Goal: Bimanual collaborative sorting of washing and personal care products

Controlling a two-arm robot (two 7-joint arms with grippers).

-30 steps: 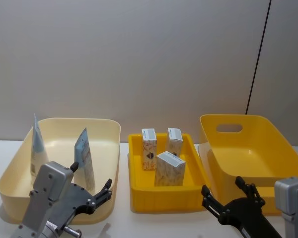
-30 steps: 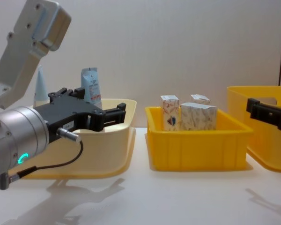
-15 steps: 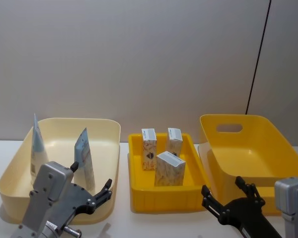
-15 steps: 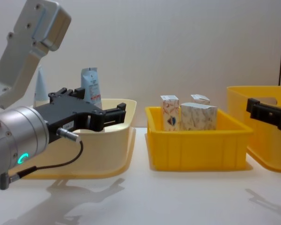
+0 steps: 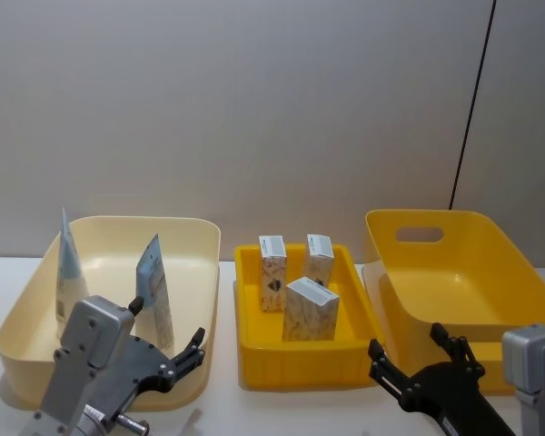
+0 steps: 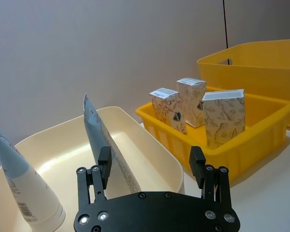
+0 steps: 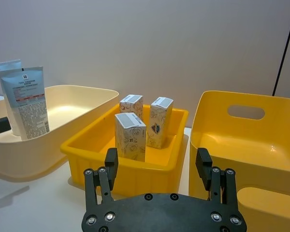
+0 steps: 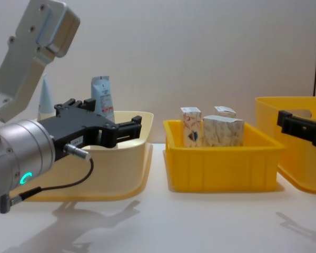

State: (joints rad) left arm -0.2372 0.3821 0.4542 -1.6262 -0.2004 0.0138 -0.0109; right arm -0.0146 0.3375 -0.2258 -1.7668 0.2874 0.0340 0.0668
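Both the left gripper [image 6: 151, 157] and right gripper [image 7: 157, 159] are left wide open and empty, so the tubes [image 5: 153, 289] propped in the cream bin [image 5: 136, 221] at 8 o'clock, or the cartons [image 5: 309, 312] at 6 o'clock, could get knocked over by a sloppy approach.

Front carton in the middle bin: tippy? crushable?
Likely tippy: front carton stands upright, tall on a small base, touching nothing beside it. Probably light and crushable, looks like thin card. Left gripper and right gripper are open, empty, at the near side.

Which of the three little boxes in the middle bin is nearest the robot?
The front carton; the left rear carton and right rear carton stand behind it.
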